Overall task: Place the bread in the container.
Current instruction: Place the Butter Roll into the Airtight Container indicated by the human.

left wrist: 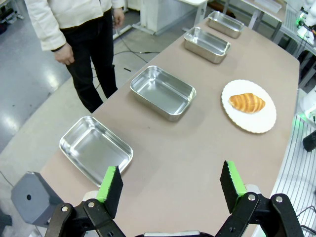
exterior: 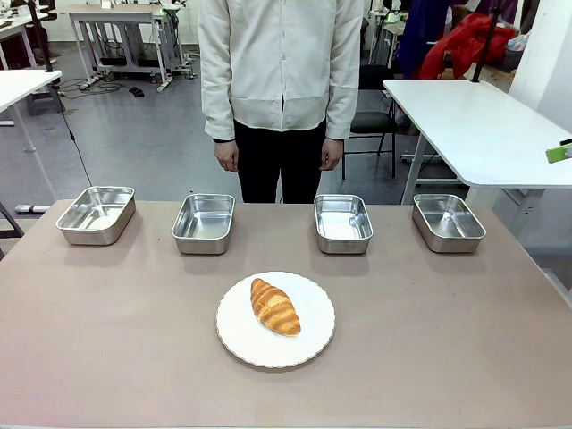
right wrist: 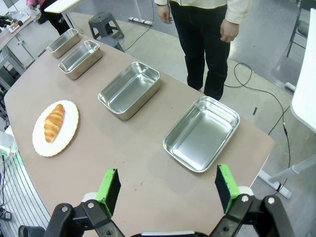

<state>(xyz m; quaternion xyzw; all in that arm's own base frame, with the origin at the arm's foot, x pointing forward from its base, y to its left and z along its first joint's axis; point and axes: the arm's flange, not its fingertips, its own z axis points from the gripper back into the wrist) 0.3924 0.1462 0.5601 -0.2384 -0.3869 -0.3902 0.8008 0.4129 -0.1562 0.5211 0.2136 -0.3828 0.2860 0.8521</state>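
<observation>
Though glossy, ridged golden bread (exterior: 275, 307)

The brownish-grey bench (exterior: 447, 357) carries a round white plate (exterior: 234, 332) near its middle, a little toward 6 o'clock. Four shiny steel pans stand in a row along its 12 o'clock edge, each apart from the next. From the plate, the outer left pan (exterior: 89, 234) lies at 10 o'clock, the inner left pan (exterior: 201, 246) at 11, the inner right pan (exterior: 343, 246) at 1, and the outer right pan (exterior: 447, 243) at 2.
</observation>
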